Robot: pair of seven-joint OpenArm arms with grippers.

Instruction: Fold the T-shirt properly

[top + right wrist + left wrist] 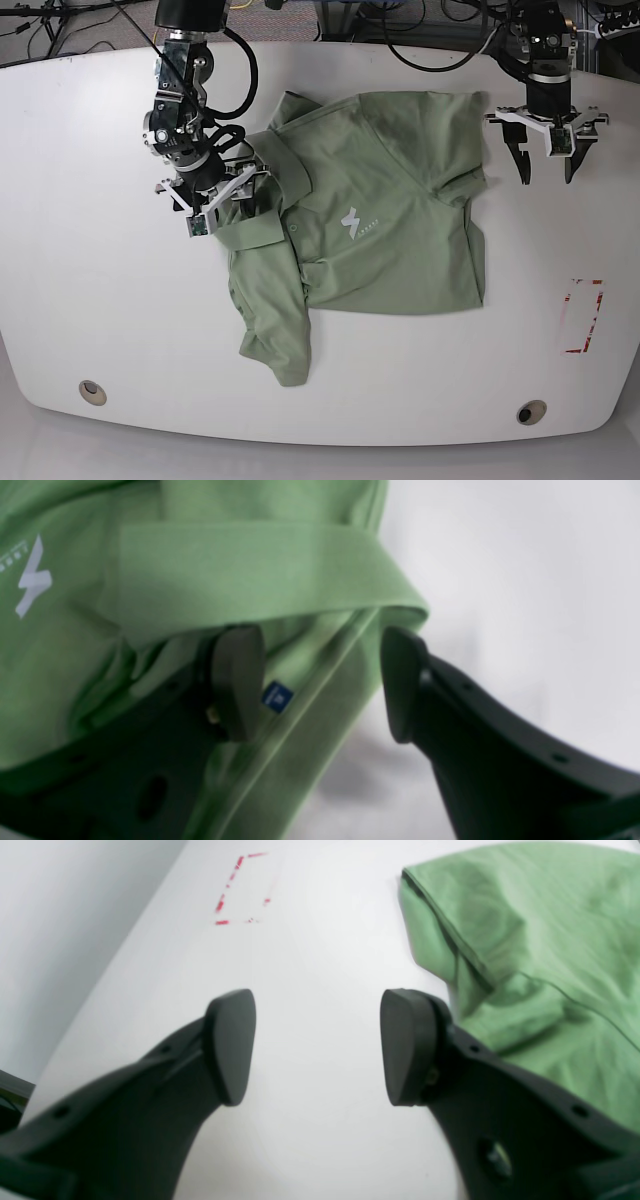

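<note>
T-shirt lies logo-up on table, collar toward right gripper, whose spread fingers straddle the collar edge w/o clamping. Left gripper, fingers apart, empty, hangs just beside the hem corner; right arm nearer.

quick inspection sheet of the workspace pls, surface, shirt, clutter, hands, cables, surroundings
surface: white table, red dashed rectangle marked near one edge, two round holes along the front
job's things: T-shirt lying logo up, rumpled, one sleeve trailing toward the front edge
clutter: nothing seen
hands: left hand open over bare table beside the shirt; right hand open at the collar, one finger over cloth, nothing gripped
cables: black bundles behind the table's far edge
surroundings: nothing else clear
</note>
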